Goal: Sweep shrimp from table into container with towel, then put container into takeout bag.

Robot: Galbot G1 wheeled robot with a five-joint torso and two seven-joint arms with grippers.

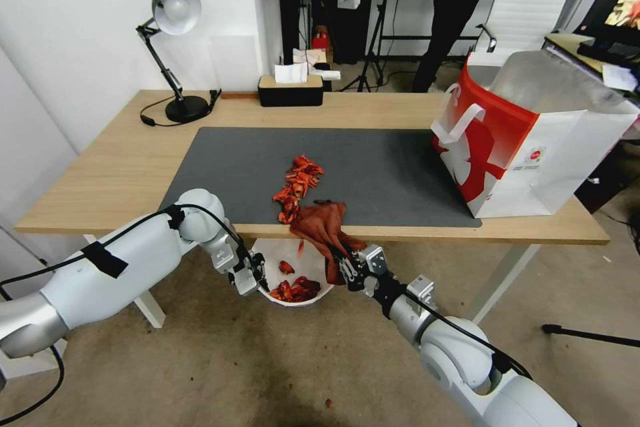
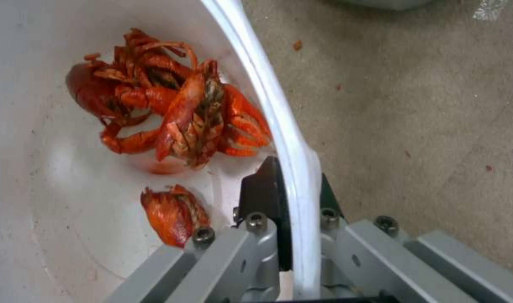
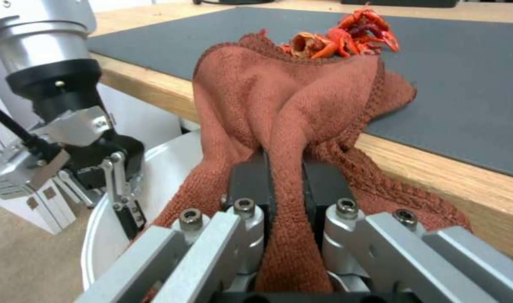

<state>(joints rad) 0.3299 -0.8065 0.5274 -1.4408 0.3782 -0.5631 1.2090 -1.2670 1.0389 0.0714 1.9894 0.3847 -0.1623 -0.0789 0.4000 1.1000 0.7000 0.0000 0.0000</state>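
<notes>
Your right gripper (image 3: 284, 176) sits nearest, below the bench's (image 1: 427, 230) front edge, its fingers (image 3: 249, 181) pinching a fold of the towel (image 3: 290, 97). That brick-red, matte cloth drapes from the dark mat (image 1: 393, 173) over the wooden lip and hangs down to the gripper.

Your left gripper (image 2: 293, 191) holds the bowl (image 2: 256, 63) under the same edge, one finger (image 2: 265, 193) inside the wall and one outside, clamped on the thin white rim. In the head view the bowl (image 1: 267, 250) hangs in the air over the floor, partly tucked beneath the bench, between the two arms.

Shrimp: one strip of glossy red-orange pieces (image 1: 297, 187) lies on the mat, running from mid-mat to the towel's upper edge, too tangled to count. Inside the bowl you see one cluster (image 2: 167, 101) of several more and one separate piece (image 2: 172, 212) near the inner finger. Red smears mark the bowl's white floor.

One takeout bag (image 1: 527, 140) stands open at the mat's right end, red and white, handles drooping, well apart from the pile. Mat on both sides of the shrimp is bare. At the far edge stand one desk lamp (image 1: 170, 47) and one tissue box (image 1: 291, 88).
</notes>
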